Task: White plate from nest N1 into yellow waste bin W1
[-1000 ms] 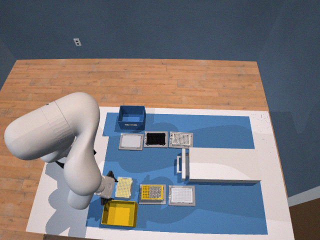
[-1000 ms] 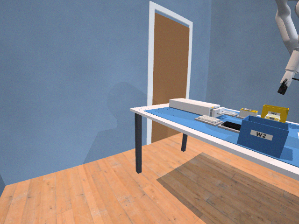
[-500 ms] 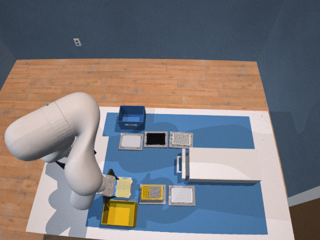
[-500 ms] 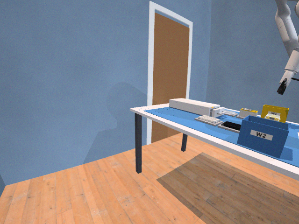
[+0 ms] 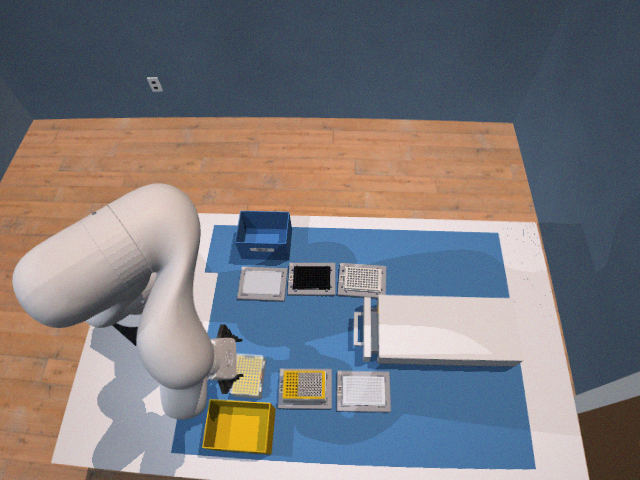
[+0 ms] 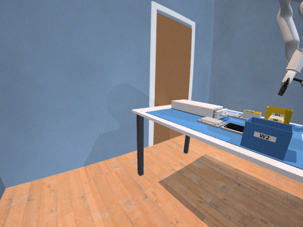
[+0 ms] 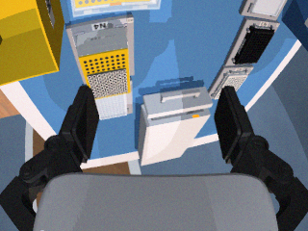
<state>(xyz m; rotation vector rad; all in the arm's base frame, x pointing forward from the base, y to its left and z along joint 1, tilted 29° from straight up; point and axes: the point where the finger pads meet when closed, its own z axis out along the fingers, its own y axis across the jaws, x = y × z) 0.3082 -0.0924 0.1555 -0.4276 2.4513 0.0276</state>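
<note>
My gripper [image 5: 227, 359] is open and empty, high above the bench's front left; it also shows in the exterior view [image 6: 283, 89] and the wrist view [image 7: 157, 112]. The yellow bin W1 [image 5: 238, 426] stands upright and empty just in front of it, also in the wrist view [image 7: 26, 26]. One white well plate [image 5: 362, 390] lies in the front right nest. Another white well plate [image 5: 361, 279] lies in the back right nest. I cannot read the nest labels, except N4. A pale yellow plate [image 5: 248, 374] lies under my gripper.
The blue bin W2 [image 5: 262, 234] stands at the back. A black plate [image 5: 311, 277] and a smooth white plate [image 5: 262, 283] lie beside it. The yellow-topped tip box [image 5: 303, 386] sits in the front row. The white cooler [image 5: 447, 330] has its drawer handle [image 5: 358, 329] facing left.
</note>
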